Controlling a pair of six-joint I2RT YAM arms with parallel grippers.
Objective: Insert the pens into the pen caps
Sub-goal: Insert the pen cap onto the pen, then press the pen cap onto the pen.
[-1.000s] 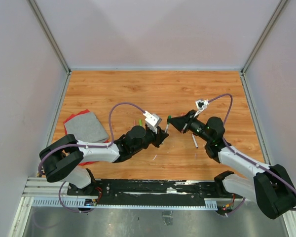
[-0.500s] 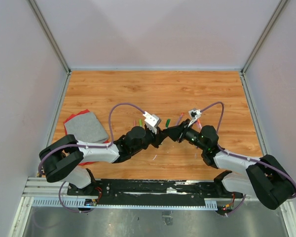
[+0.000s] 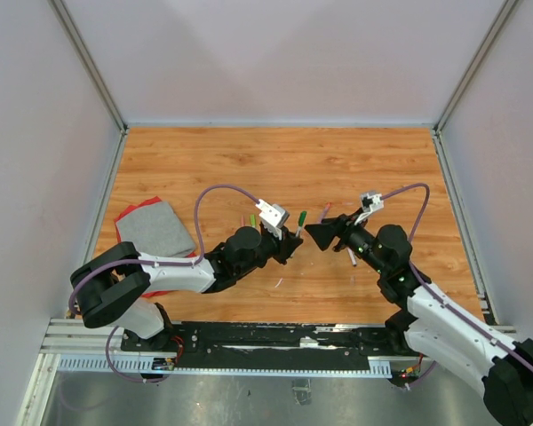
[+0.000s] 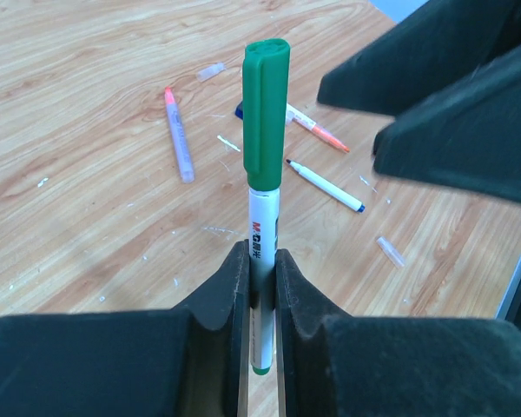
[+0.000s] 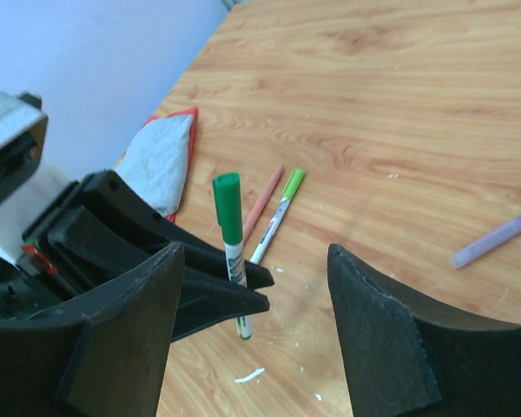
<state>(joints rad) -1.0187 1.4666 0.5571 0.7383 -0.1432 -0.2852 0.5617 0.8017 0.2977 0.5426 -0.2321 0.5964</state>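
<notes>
Wood-grain table (image 3: pixel 249 160) between pale walls (image 3: pixel 284 53) (loose pens (image 4: pixel 178 135) about), left fingers (image 4: pixel 227 295) tight on green-capped pen (image 4: pixel 265 122), right fingers (image 5: pixel 378 339) apart, empty.

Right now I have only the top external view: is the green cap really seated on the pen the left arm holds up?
Observer: Yes. The left wrist view shows the green cap covering the tip of the white pen, which stands upright, pinched in the left gripper.
Operator: And the right gripper?
Observer: The right gripper is open, holds nothing and is clear of that pen.
Operator: Any pen uncapped?
Observer: One blue-ended pen lies bare-tipped on the table.
</notes>
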